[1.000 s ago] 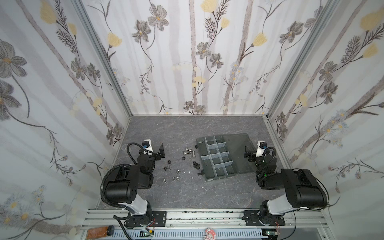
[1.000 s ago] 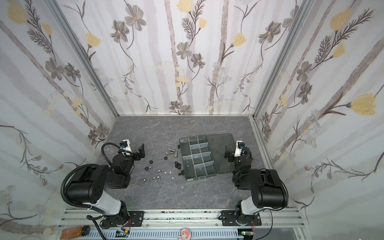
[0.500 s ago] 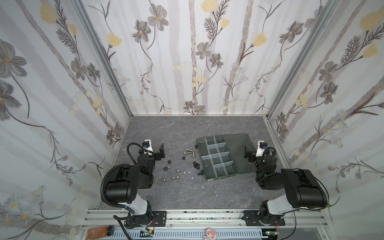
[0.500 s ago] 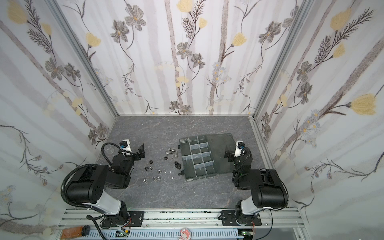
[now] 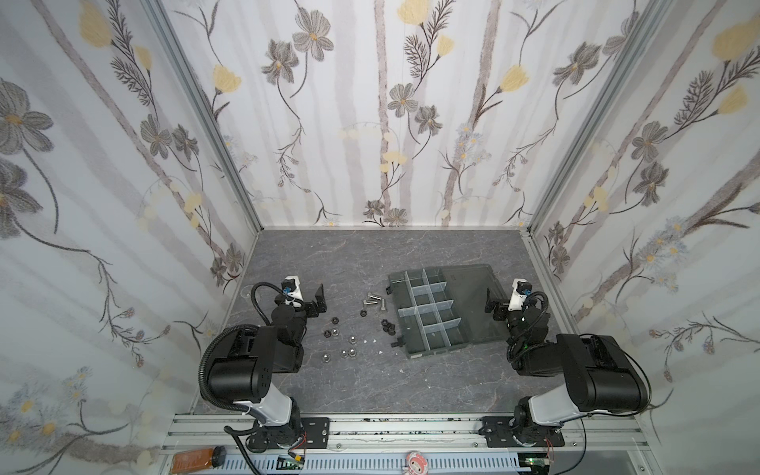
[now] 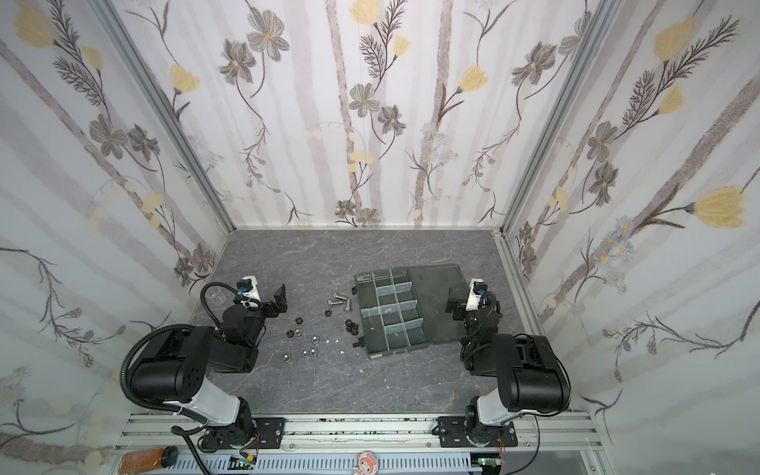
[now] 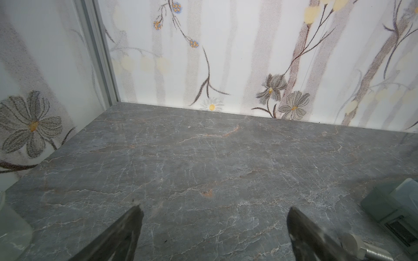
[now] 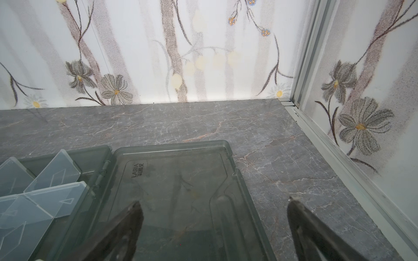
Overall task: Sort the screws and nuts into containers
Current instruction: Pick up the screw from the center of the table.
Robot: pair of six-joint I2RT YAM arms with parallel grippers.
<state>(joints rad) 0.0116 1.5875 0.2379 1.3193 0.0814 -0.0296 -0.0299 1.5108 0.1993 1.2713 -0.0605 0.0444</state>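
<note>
Top views both show the left fingers (image 5: 320,293) and right fingers (image 5: 490,297) spread wide and holding nothing, low over the grey tabletop (image 5: 370,390). Between the arms, the nuts (image 5: 343,353) lie scattered loose, silver ones nearest and black ones beyond. Just past them, the screws (image 5: 369,303) rest together near the far left corner of the containers (image 5: 442,306), a ten-compartment box with its lid (image 5: 473,296) folded flat toward the right arm. The right wrist view shows one right finger above that lid.
</note>
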